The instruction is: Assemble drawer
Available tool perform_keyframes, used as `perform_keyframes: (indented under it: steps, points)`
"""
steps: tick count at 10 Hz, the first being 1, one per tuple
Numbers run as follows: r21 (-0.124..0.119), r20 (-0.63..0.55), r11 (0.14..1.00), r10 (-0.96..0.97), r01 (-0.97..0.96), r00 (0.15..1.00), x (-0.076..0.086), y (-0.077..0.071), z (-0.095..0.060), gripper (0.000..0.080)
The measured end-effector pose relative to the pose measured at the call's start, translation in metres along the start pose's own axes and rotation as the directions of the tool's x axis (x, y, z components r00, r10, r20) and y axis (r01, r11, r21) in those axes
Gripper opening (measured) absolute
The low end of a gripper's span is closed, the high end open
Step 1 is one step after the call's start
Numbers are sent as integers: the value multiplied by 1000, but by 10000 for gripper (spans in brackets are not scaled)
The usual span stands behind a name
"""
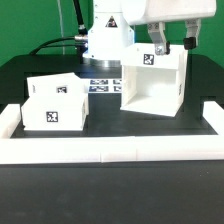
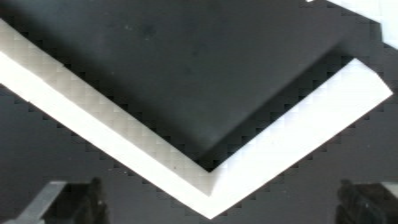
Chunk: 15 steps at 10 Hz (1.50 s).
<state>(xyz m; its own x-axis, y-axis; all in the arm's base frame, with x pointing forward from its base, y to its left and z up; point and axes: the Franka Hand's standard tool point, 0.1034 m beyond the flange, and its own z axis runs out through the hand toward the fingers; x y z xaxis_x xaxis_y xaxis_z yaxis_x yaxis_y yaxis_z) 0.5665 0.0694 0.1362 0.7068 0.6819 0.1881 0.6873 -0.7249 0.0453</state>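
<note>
The large white housing [image 1: 152, 85] stands on the black table at the exterior view's right, with a square tag on its upper part. Two smaller white trays [image 1: 55, 102] with tags sit close together at the exterior view's left. My gripper [image 1: 172, 45] hangs in front of the housing, open and empty. In the wrist view a white V-shaped corner of the low wall fills the picture. My gripper [image 2: 217, 205] is spread wide there, with one dark finger [image 2: 71, 200] on each side of the corner tip, apart from it.
A low white wall of blocks [image 1: 110, 150] runs along the front of the table and up both sides. The marker board [image 1: 100, 84] lies flat between the trays and the housing, in front of the robot base [image 1: 105, 40].
</note>
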Motion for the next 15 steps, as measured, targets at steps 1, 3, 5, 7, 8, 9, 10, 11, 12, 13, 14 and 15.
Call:
perform_keyframes:
  steps: [1, 3, 5, 7, 8, 9, 10, 11, 12, 13, 14, 15]
  points:
    - [-7, -7, 1000, 1, -1, 1000, 0, 1, 0, 650]
    - [-7, -7, 1000, 1, -1, 1000, 0, 1, 0, 650]
    - [-7, -6, 1000, 1, -1, 1000, -1, 1, 1, 650]
    - [-6, -4, 999, 37, -37, 999, -2, 0, 0, 650]
    - [-7, -1, 997, 80, -80, 997, -7, -4, -7, 650]
    - [-8, 2, 990, 138, -138, 990, -14, -10, -13, 650]
    - [-11, 3, 971, 238, -238, 971, -18, -15, -18, 650]
    - [-12, 2, 956, 292, -292, 956, -19, -17, -20, 650]
    - [-11, 3, 943, 333, -333, 943, -19, -16, -18, 650]
    - [-11, 2, 912, 411, -411, 912, -19, -17, -17, 650]
    - [-11, 2, 887, 462, -462, 887, -19, -17, -17, 650]
    - [-10, 2, 867, 498, -498, 867, -19, -17, -17, 650]
